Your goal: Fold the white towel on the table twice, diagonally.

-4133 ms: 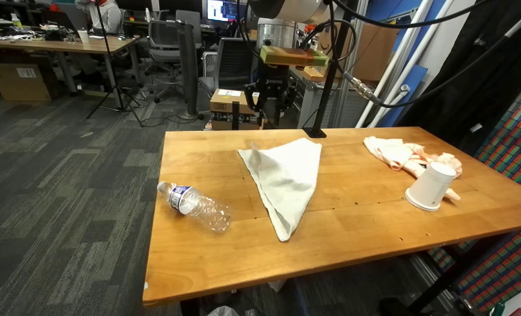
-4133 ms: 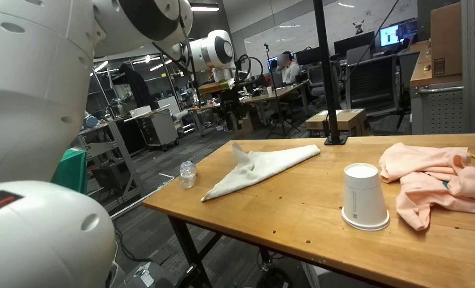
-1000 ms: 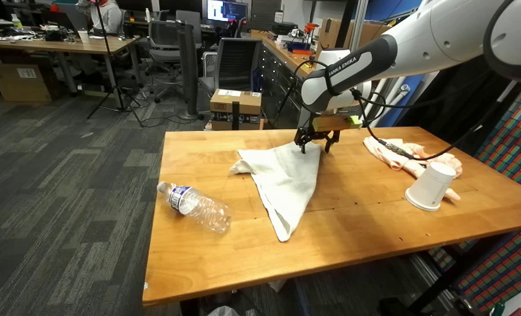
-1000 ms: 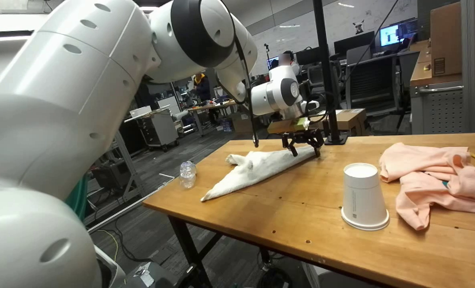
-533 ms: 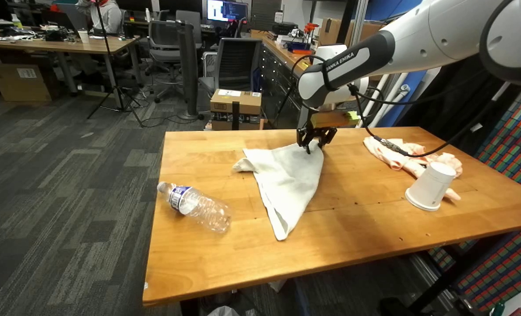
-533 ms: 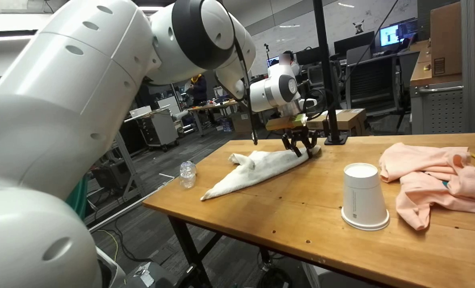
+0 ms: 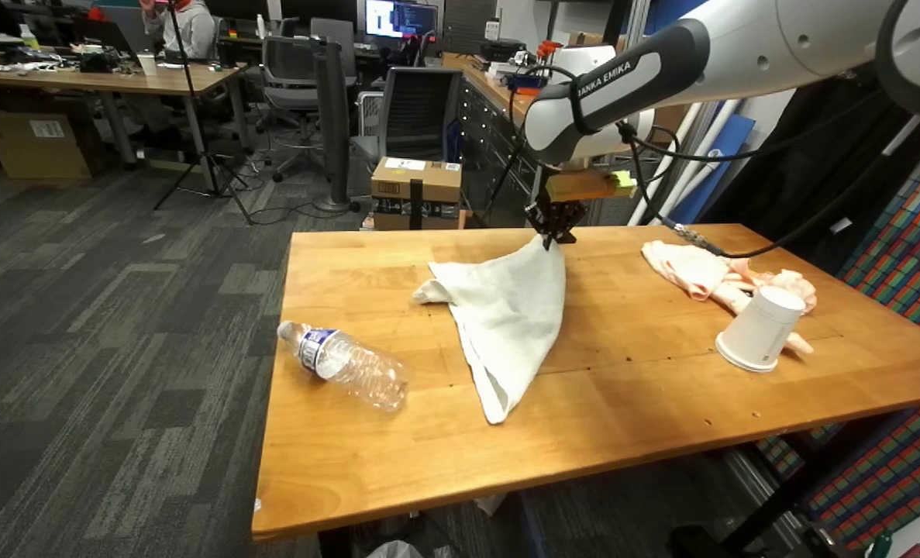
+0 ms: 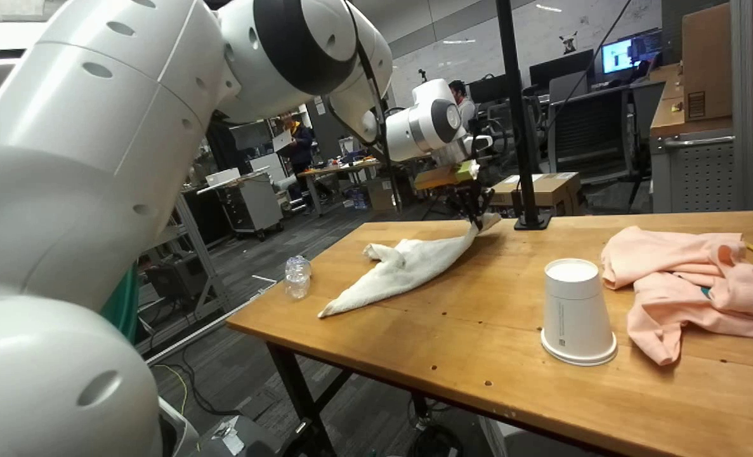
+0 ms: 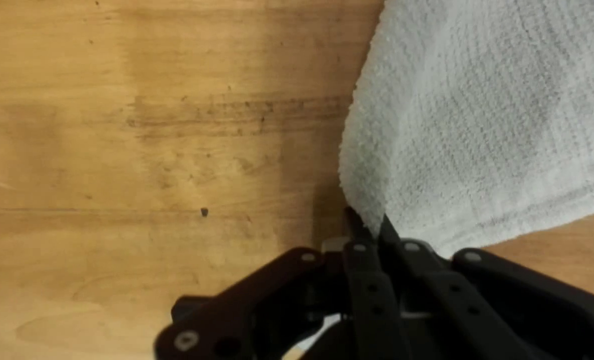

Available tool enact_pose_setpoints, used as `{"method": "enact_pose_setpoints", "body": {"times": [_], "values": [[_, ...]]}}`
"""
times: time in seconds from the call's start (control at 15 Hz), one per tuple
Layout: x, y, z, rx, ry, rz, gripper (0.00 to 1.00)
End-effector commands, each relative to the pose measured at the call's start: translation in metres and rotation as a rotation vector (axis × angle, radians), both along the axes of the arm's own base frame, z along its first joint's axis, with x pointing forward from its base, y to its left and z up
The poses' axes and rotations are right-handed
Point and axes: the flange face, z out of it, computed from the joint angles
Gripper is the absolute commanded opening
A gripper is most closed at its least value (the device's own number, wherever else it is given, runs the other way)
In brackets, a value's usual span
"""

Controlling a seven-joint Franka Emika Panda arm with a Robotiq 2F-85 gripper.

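In an exterior view you've got the white towel (image 7: 506, 318) lying as a triangle on the table (image 7: 646, 434), between the plastic bottle (image 7: 347, 368) and the white cup (image 7: 760, 329), so I'd guess fold one is done and you're just into fold two. Narrow tip points at the near table edge, and the long axis runs from there back to the far corner, where your pincer (image 7: 550, 242) has hold. In an exterior view the towel (image 8: 411, 274) slopes up off the table near the grip, tip pointing lower left, long axis running up to the right, with a bit of cloth poking out past the pincer. Wrist view: your fingers (image 9: 369, 272) are pressed together, basically no gap, nipping the towel's edge; the rest runs off the top and right, so can't read the axis there. Next I'd raise it a touch more, swing that corner over to the narrow tip, then let go.
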Motion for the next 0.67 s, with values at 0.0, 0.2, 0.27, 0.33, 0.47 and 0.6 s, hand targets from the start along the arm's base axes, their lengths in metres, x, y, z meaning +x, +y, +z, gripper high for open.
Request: {"method": "enact_pose_setpoints", "body": {"times": [0.0,0.2,0.27,0.33,0.47,0.6], "values": [[-0.009,0.016,0.061,-0.023,-0.117,0.033,0.01],[-0.026,0.030,0.093,-0.028,-0.180,0.060,0.01],[-0.035,0.033,0.100,-0.026,-0.197,0.063,0.01],[-0.044,0.036,0.105,-0.021,-0.209,0.064,0.01],[-0.066,0.038,0.108,-0.010,-0.220,0.061,0.01],[-0.090,0.037,0.106,-0.003,-0.202,0.042,0.01]]}}
